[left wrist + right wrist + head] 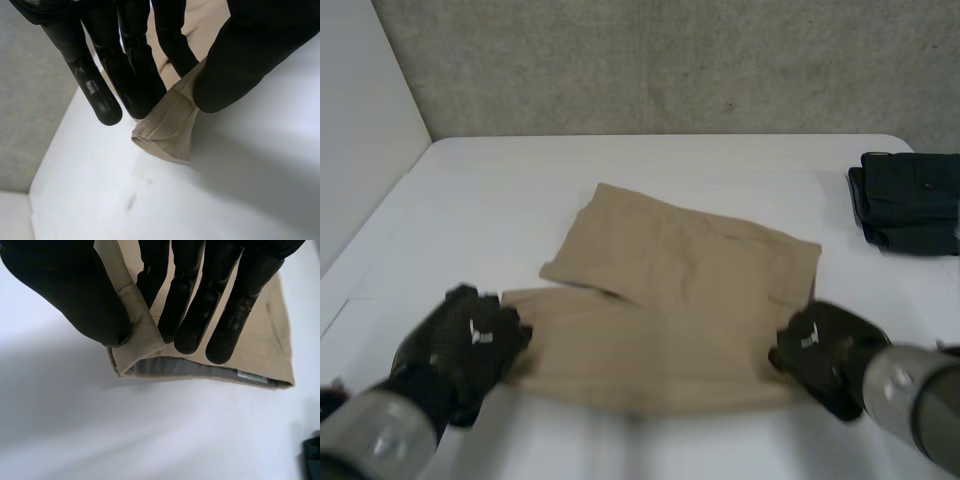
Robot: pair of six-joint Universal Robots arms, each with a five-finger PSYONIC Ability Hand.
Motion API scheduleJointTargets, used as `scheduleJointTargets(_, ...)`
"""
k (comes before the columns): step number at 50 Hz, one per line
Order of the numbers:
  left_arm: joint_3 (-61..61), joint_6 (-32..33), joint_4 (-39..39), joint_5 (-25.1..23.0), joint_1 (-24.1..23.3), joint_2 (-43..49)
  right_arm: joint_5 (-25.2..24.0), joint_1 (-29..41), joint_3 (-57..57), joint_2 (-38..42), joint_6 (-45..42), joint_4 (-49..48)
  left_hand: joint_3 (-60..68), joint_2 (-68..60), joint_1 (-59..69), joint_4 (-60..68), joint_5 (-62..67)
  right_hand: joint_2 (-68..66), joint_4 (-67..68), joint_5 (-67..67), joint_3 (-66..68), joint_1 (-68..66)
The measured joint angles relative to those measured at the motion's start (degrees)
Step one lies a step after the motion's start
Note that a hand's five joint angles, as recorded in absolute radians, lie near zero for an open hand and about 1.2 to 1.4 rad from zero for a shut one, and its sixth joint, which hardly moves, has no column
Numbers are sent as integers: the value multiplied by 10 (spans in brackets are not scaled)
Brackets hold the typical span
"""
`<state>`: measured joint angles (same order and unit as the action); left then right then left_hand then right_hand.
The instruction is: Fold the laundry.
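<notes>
Facing concrete wall [670, 60]: table [500, 190], tan shorts [670, 290]

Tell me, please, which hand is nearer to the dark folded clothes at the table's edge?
The right. The right hand pinches the corner of the tan shorts on the side of the dark folded clothes; the left hand pinches the opposite corner, across the garment.

The shorts [670, 300] are plain tan all over, and their lining [190, 371] at the waistband is grey. The desk [520, 190] is white. The left hand [470, 340] and right hand [820, 350] are black, each with a small white mark on its back, on grey arms [380, 430]. The folded clothes [910, 200] are dark navy, nearly black. The wall [670, 60] is mottled grey.
</notes>
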<state>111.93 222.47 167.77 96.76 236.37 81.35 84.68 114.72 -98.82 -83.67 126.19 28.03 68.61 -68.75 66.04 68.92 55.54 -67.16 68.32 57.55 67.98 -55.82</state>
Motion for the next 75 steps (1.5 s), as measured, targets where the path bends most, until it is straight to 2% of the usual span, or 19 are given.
scheduleJointTargets(1, 7, 12, -18, -11, -5, -17, -11, 1, -24, -27, -16, 24, 0, 0, 0, 0, 0, 0, 0, 0, 0, 0)
scheduleJointTargets(5, 11, 23, -19, -32, -10, -27, -36, 0, -42, -47, -19, 39, 0, 0, 0, 0, 0, 0, 0, 0, 0, 0)
scheduleJointTargets(11, -24, 16, 68, -45, -8, 47, -55, -3, -22, -6, 29, -23, 0, 0, 0, 0, 0, 0, 0, 0, 0, 0)
scheduleJointTargets(17, -138, -11, 209, -38, -5, 211, -10, -1, 32, 74, 86, -141, 0, 0, 0, 0, 0, 0, 0, 0, 0, -5)
scheduleJointTargets(21, -234, -25, 252, -18, -7, 308, 46, 1, 75, 128, 97, -208, 0, 0, 0, 0, 0, 0, 0, 0, 0, -5)
scheduleJointTargets(26, -374, -34, 266, 15, -9, 421, 88, 1, 120, 182, 96, -262, 0, 0, 0, 0, 0, 0, 0, 1, 0, -5)
scheduleJointTargets(31, -491, -37, 263, 32, -8, 508, 108, 0, 153, 225, 94, -307, 0, 0, 0, 0, 0, 0, 0, 1, 0, -5)
scheduleJointTargets(45, -734, -42, 265, 32, -9, 701, 159, -2, 220, 331, 79, -427, 0, 0, 0, 0, 0, 0, 0, 1, 0, -5)
scheduleJointTargets(53, -786, -45, 266, 28, -10, 748, 183, -15, 249, 366, 76, -445, 0, 0, 0, 0, 0, 18, -20, -15, -18, 5)
scheduleJointTargets(54, -789, -47, 266, 28, -11, 752, 186, -19, 253, 371, 77, -446, 0, 0, 0, 0, 0, 110, -118, -104, -116, 86)
scheduleJointTargets(55, -789, -48, 266, 28, -11, 753, 186, -20, 255, 372, 78, -446, 0, 0, 0, 0, 0, 110, -118, -104, -116, 86)
scheduleJointTargets(56, -791, -52, 266, 28, -11, 755, 188, -23, 258, 374, 80, -446, -21, 21, -3, -21, -2, 247, -254, -240, -252, 194)
scheduleJointTargets(58, -792, -54, 266, 28, -11, 756, 188, -25, 260, 375, 81, -446, -41, 42, -10, -39, -6, 247, -254, -240, -252, 194)
scheduleJointTargets(59, -793, -59, 266, 28, -12, 757, 189, -27, 261, 375, 83, -446, -142, 144, -115, -134, -97, 353, -363, -351, -361, 303)
scheduleJointTargets(60, -793, -64, 266, 29, -12, 756, 190, -30, 263, 372, 90, -445, -309, 327, -325, -318, -280, 507, -518, -504, -515, 422)
scheduleJointTargets(61, -793, -68, 267, 30, -13, 756, 191, -32, 264, 370, 93, -445, -377, 393, -398, -386, -350, 533, -540, -526, -542, 437)
scheduleJointTargets(64, -791, -78, 265, 32, -15, 750, 191, -37, 259, 348, 115, -445, -537, 541, -532, -546, -507, 544, -549, -537, -556, 442)
scheduleJointTargets(70, -768, -105, 257, 36, -21, 712, 178, -49, 233, 270, 176, -440, -566, 570, -544, -573, -528, 544, -549, -537, -556, 442)
scheduleJointTargets(75, -695, -146, 242, 37, -24, 631, 128, -61, 191, 181, 223, -404, -566, 570, -544, -573, -528, 544, -549, -536, -556, 442)
